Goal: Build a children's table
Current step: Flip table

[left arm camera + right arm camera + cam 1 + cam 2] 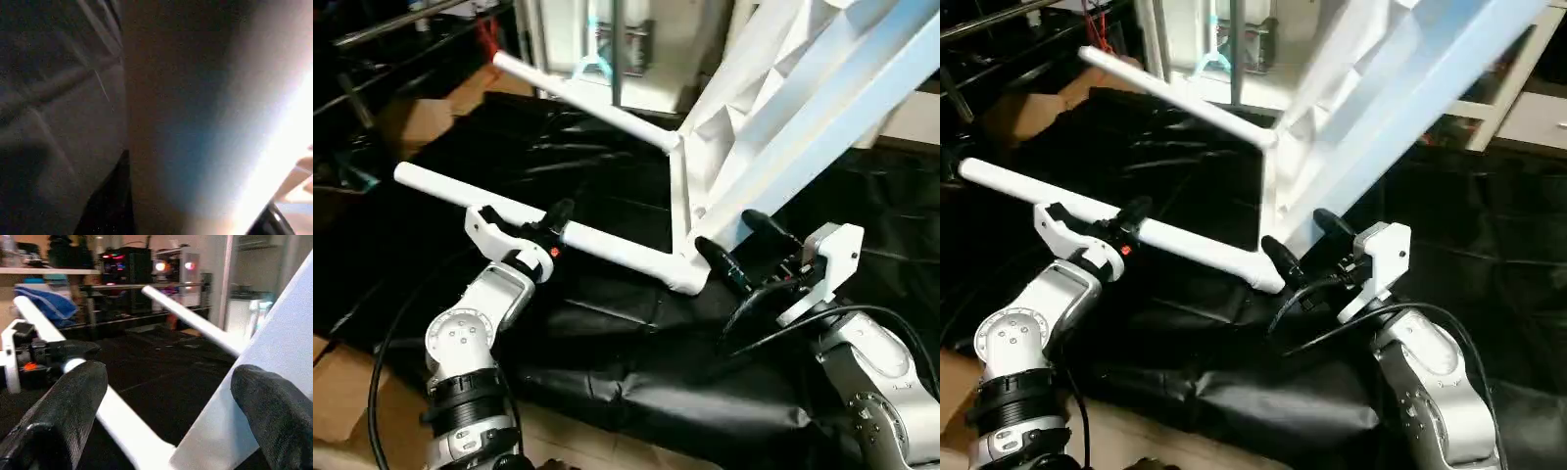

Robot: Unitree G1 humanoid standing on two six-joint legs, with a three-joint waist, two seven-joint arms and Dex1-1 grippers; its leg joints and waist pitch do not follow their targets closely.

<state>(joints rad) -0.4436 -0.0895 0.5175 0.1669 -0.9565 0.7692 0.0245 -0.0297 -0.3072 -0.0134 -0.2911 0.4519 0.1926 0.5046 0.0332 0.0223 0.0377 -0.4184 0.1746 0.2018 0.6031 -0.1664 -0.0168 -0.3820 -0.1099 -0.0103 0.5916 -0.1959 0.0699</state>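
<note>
- Clamping my left tool (521, 227) around the near leg (597, 245), midway along it.
- My right tool (736, 247) stands wide apart, straddling the tilted tabletop (803, 108) edge by that leg's socket.
- A second leg (587, 103) juts from the far corner, over black sheeting (607, 333).

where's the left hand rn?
In the left eye view, the left hand is at left, its fingers around the nearer leg about midway along, above the black sheet; that leg plugs into the tilted tabletop.
</note>
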